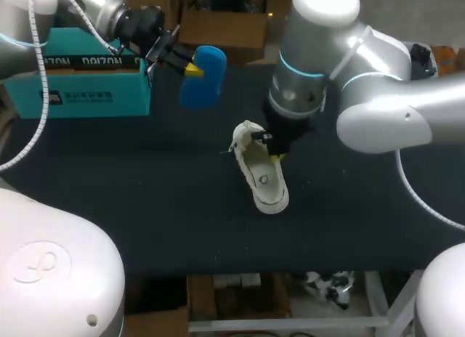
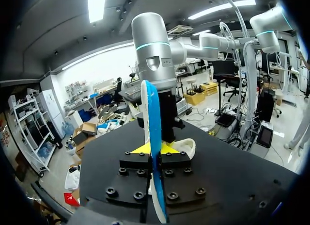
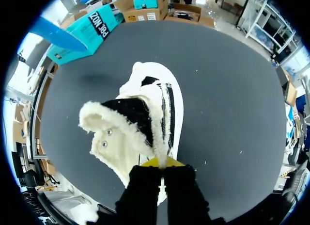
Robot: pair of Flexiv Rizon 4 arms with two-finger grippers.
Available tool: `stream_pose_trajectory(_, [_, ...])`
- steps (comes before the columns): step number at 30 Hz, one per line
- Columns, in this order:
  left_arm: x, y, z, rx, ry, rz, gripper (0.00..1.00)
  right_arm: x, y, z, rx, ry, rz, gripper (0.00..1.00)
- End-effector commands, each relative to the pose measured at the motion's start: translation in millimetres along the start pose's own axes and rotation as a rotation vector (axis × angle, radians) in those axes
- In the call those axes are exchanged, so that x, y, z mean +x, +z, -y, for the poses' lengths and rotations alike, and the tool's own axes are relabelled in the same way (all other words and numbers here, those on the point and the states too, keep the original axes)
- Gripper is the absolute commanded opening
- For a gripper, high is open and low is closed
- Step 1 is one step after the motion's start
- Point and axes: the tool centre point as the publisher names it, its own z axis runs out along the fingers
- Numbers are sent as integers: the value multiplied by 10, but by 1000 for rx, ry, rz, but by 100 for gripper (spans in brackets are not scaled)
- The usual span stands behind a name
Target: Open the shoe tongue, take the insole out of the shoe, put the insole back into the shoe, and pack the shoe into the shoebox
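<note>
1. The dark worktop (image 1: 145, 206) is seen beneath both arms, and the shoebox and the shoe are carried on it.
2. The teal shoebox (image 1: 80, 86) is set at the worktop's far left, well apart from the shoe.
3. The white shoe (image 1: 265, 181), lined with fleece, is stood sole-down near the worktop's middle. Its toe is turned toward the far edge and its fleecy opening is spread wide.
4. The blue insole (image 1: 202, 79) is held in the air, clear of the worktop, between the shoebox and the shoe.
5. The left jaws are closed on the insole, which is pinched between the yellow fingertips (image 1: 193, 70).
6. The right jaws are brought almost together from above, and the shoe's thin fleecy side rim is clamped between both tips.
</note>
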Motion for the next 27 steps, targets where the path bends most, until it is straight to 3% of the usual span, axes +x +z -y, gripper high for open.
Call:
stream_pose_trajectory(1, [-14, 34, 10, 1, -1, 0, 0, 19, -20, 83, -39, 11, 1, 0])
stream_pose_trajectory(7, [-20, 90, 8, 5, 0, -10, 0, 44, 36, 123, -53, 47, -11, 0])
stream_pose_trajectory(8, [-19, 98, 4, 6, -1, -12, 0, 42, 40, 135, -57, 53, -13, 8])
stream_pose_trajectory(9, [-18, 104, 2, 7, -1, -14, 0, 36, 38, 148, -60, 55, -15, 71])
stream_pose_trajectory(10, [-15, 109, 0, 8, -1, -16, 0, 32, 22, 162, -61, 58, -11, 100])
stream_pose_trajectory(19, [13, 178, 96, 83, 8, -39, 0, -132, -391, 289, -66, 84, 18, 100])
stream_pose_trajectory(27, [34, 160, 160, 86, -24, -41, 0, -132, -391, 289, -66, 84, 18, 100])
